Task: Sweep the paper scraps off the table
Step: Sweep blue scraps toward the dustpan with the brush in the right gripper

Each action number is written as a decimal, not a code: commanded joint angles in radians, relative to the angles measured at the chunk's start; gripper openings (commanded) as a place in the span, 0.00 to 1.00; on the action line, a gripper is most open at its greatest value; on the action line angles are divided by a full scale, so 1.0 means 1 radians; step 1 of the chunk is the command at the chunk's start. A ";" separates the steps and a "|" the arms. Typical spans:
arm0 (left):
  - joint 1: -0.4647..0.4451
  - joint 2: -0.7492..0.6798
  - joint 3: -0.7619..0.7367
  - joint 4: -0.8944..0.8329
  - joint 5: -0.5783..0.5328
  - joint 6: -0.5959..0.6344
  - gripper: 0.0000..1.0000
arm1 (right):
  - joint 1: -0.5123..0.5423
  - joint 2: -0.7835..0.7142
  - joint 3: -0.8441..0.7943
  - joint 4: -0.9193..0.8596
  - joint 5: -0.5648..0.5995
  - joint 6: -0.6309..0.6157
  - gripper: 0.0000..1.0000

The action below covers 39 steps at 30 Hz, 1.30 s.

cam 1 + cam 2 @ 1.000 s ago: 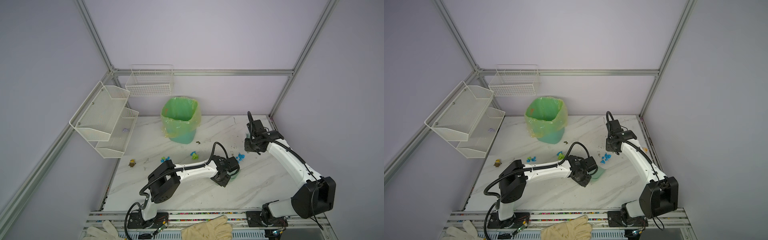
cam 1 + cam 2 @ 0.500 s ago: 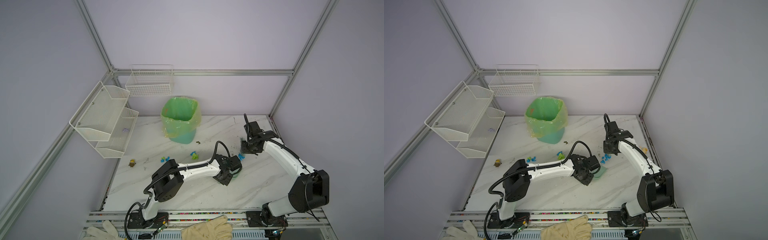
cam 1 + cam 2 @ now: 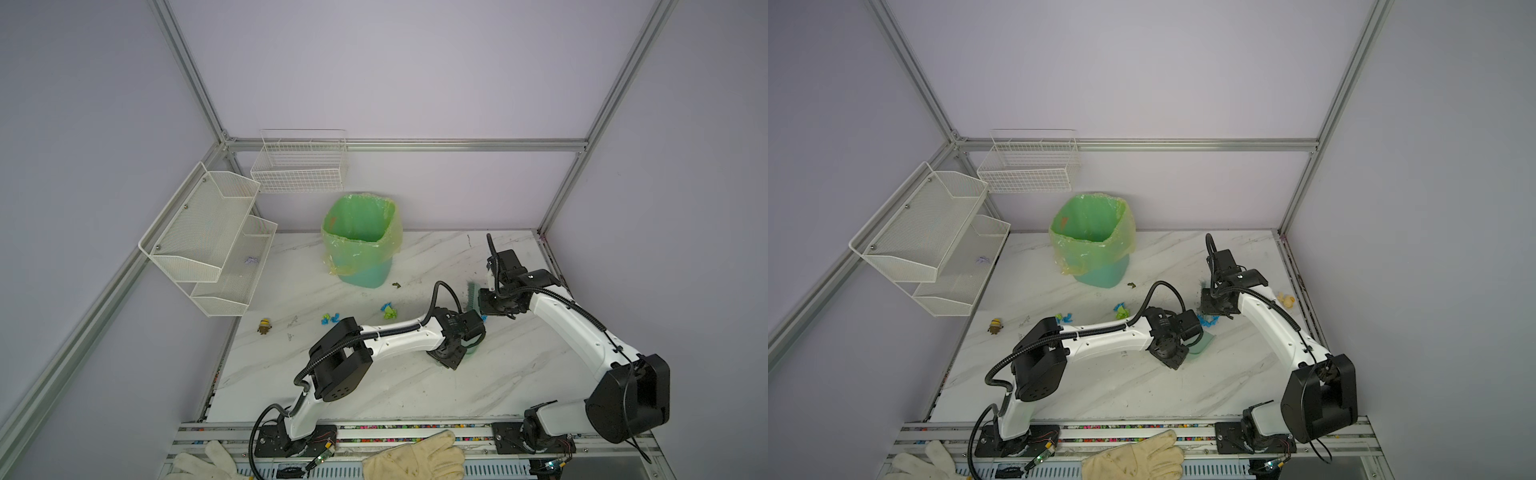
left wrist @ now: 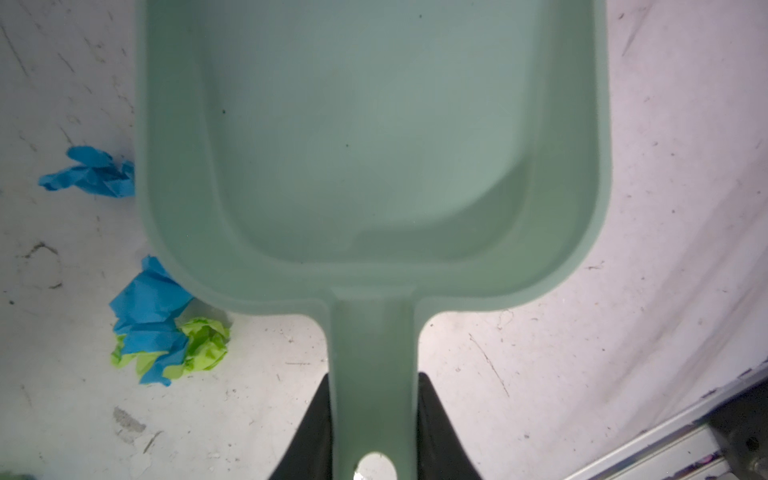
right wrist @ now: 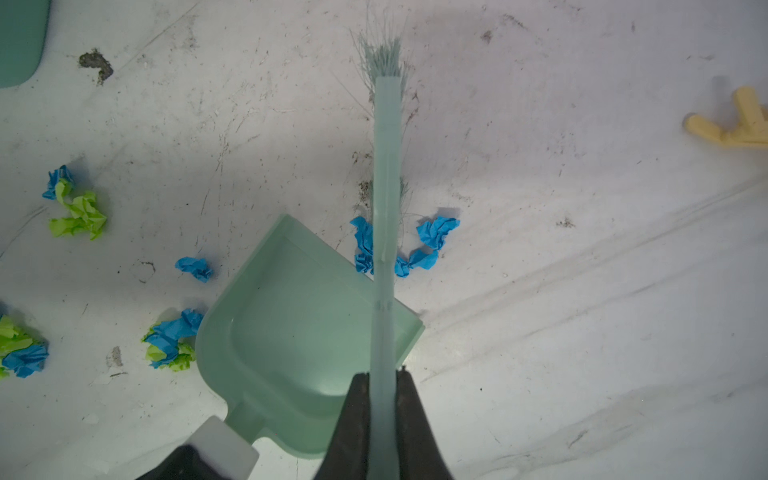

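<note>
Left pincer clamped handle of pale green plastic dustpan. Right pincer clamped slim green brush over crumpled blue paper scraps.

Scattered paper scraps: we count several small crumpled wads, bright blue and lime green, all lying loose on the table. In the right wrist view a string of blue wads lies just beside the open lip of the dustpan. A lone blue wad sits just beside its side wall. A blue-and-green clump lies against its rear corner. Two more mixed clumps lie farther out. In both top views we see them strung in a loose line across mid-table, in front of the bin. Table: flat, white, grey-veined, heavily scuffed with dark marks.
</note>
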 commanded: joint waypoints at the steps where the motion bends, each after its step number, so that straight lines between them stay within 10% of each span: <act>1: 0.013 -0.002 0.091 -0.015 -0.015 0.029 0.00 | 0.011 -0.062 -0.031 -0.054 -0.034 0.030 0.00; 14: 0.021 -0.003 0.088 -0.016 -0.017 0.032 0.00 | 0.017 -0.258 -0.009 -0.104 -0.188 0.105 0.00; 25: 0.022 -0.019 0.074 -0.019 -0.031 0.034 0.00 | 0.015 -0.221 0.037 -0.111 0.305 0.194 0.00; 39: 0.021 0.001 0.109 -0.019 0.001 0.039 0.00 | 0.030 -0.083 -0.076 -0.028 0.095 0.056 0.00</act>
